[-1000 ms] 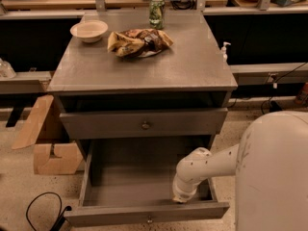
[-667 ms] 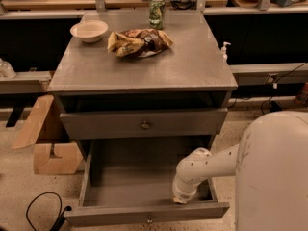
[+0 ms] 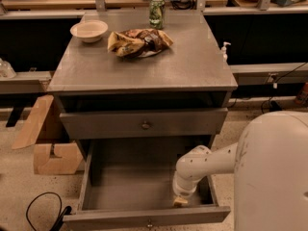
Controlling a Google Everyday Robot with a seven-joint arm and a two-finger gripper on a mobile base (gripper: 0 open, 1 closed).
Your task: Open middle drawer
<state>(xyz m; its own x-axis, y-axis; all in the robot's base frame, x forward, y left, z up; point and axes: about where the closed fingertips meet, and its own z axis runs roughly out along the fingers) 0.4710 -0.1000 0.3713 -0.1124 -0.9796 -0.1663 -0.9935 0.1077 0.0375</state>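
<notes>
My tool has opened wider since a second ago. My arm (image 3: 211,160) reaches left from my white body at lower right, bends at the wrist and points straight down into the middle drawer (image 3: 120,219), which stands pulled well out beneath the upper drawer (image 3: 144,124). My tool (image 3: 181,201) hangs low on that drawer's right side, just behind its front; I cannot tell how wide it stands.

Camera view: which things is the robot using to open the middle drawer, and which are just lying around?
For the job: middle drawer, pulled out; hand, down inside it at its right front.
Lying about: bowl, snack bag, green can on the cabinet top; cardboard box on the floor.
</notes>
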